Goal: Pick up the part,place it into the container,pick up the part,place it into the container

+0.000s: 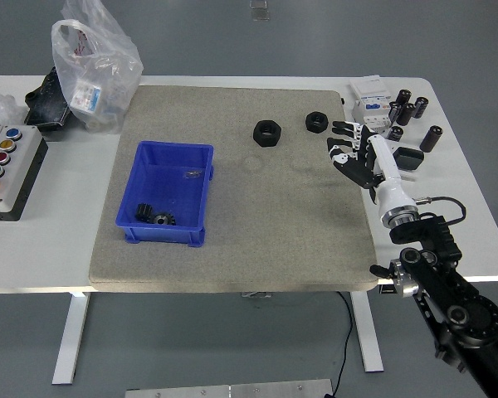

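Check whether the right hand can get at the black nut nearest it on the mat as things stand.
Probably yes: the right hand is open and empty just right of that black nut, with only bare mat between them.

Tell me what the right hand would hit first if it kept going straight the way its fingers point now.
Probably the smaller black nut. The right hand is open, its fingers aimed up and left toward the far edge of the mat, and that nut lies closest along that line. Height above the mat is unclear.

The right robot hand (353, 149) hovers empty, fingers spread, near a black nut (316, 122).
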Tool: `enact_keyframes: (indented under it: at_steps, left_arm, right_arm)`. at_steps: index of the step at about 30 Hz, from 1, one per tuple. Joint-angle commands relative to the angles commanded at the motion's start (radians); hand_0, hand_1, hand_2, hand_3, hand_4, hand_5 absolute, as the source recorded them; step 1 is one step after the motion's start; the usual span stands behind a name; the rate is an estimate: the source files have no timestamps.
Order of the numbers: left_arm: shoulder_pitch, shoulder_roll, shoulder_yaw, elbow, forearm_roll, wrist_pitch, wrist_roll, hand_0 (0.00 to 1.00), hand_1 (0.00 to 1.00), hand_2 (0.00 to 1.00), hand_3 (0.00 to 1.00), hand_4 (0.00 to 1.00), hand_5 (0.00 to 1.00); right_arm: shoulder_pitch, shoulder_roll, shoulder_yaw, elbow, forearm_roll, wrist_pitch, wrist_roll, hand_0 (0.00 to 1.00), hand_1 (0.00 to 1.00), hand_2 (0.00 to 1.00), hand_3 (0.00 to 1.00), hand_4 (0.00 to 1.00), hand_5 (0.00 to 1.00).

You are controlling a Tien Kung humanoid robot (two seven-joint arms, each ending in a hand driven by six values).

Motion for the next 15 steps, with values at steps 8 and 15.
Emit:
enact_keyframes:
  at_steps: [8,15]
  left_arm:
    - [-0.007,0.007,0.019,0.000,-0.007,-0.003,-0.004,0.666,0.663,0.663,0.804,0.651,0.192]
    - [-0.007,0.009,0.029,0.000,-0.022,-0.003,-0.006,0.666,0.664,0.663,0.802,0.657,0.208]
  right_arm:
    - [-0.053,-0.002,0.071,0.031,0.077,-0.007,0.025,0.533,0.678,0.709,0.679,0.614,0.241]
    - [-0.123,-0.019,0.138,0.079,0.121,0.008,0.045,0.536,0.677,0.706,0.674,0.621,0.247]
